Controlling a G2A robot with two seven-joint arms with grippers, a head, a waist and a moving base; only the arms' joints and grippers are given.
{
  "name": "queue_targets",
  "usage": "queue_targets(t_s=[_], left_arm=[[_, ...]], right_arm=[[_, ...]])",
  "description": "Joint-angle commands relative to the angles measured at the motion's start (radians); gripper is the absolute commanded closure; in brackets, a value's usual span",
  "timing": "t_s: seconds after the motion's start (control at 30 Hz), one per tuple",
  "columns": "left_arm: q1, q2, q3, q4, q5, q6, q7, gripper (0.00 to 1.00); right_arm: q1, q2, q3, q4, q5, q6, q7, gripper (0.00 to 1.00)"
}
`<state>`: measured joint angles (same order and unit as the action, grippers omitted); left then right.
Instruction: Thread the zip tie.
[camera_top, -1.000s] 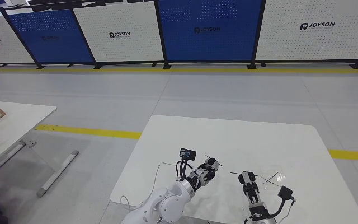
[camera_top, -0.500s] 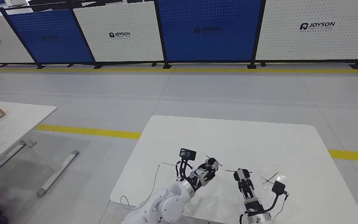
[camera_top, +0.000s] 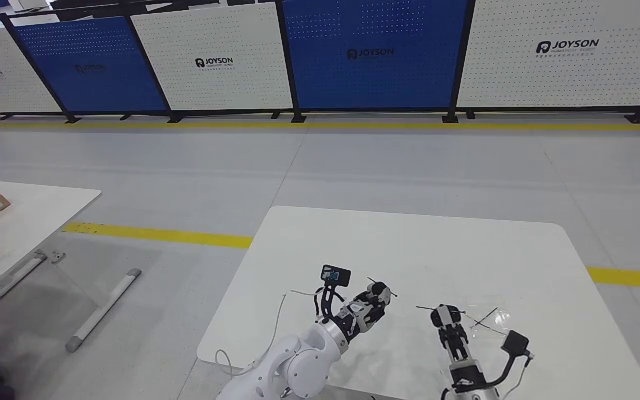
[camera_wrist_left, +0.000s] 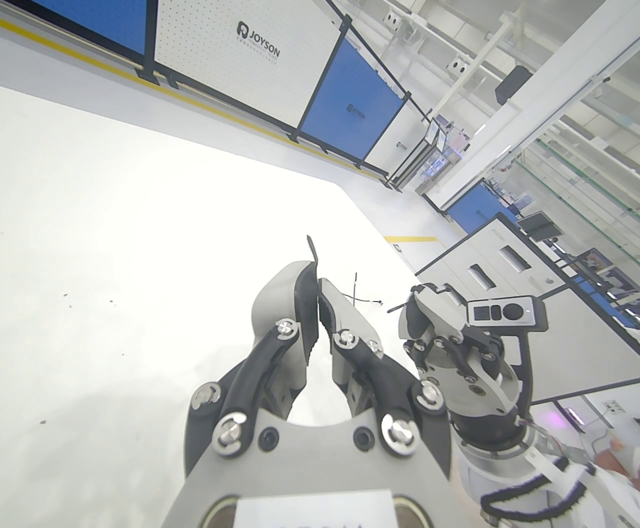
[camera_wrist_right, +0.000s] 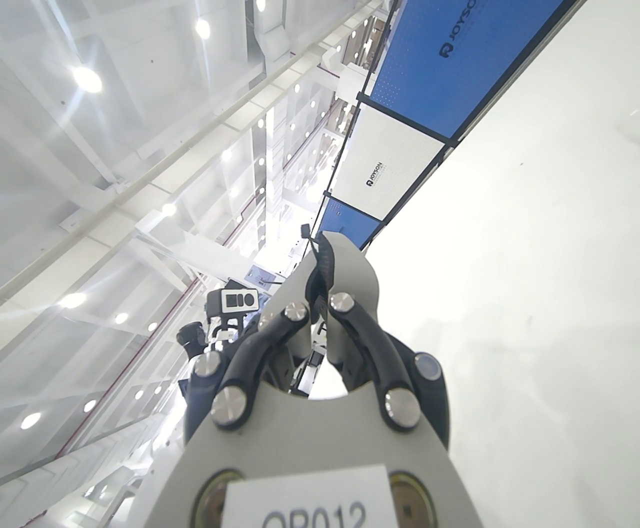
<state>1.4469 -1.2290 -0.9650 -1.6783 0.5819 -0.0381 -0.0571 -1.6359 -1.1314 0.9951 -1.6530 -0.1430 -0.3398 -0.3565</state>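
**A:** Where was the zip tie, and what held it?

**B:** Both grippers hung well above the white table (camera_top: 400, 240), close to its robot-side edge. The left gripper (camera_wrist_left: 318, 281) was clenched on the tail end (camera_wrist_left: 312, 249) of a black zip tie, with a short stub poking out past its fingertips. The right gripper (camera_wrist_right: 323, 249) was clamped on the head end (camera_wrist_right: 305, 230), the small square head standing clear of its fingertips. I could not tell whether these were two ends of one tie or two separate ties.

**A:** Were the two ends touching?

**B:** No. They were apart, both over that same edge of the table, and neither pointed straight at the other.

**A:** What could have gone wrong from there?

**B:** In my judgement, mostly a miss. The head was small, so its slot would be smaller, and the tail stub looked thin and bendy. If the two were not lined up, the tail could have struck the side of the head and buckled or slid past. A push might also have twisted the head in the right gripper's pinch, since only the narrow strap under it was held. And because the tail stub was short, the left gripper's fingertips might have bumped the head before the tail passed through.

**A:** Was anything else on the table?

**B:** A few loose ties (camera_wrist_left: 356, 296) lay crossed on the table, toward its right-hand edge. A low sweep could have snagged or scattered them.
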Motion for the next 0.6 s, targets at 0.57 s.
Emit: queue_targets(t_s=[0.57], left_arm=[[0.0, 0.0, 0.0, 0.0, 0.0, 0.0, 0.0, 1.0]], right_arm=[[0.075, -0.055, -0.048, 0.075, -0.019, 0.028, 0.01, 1.0]])
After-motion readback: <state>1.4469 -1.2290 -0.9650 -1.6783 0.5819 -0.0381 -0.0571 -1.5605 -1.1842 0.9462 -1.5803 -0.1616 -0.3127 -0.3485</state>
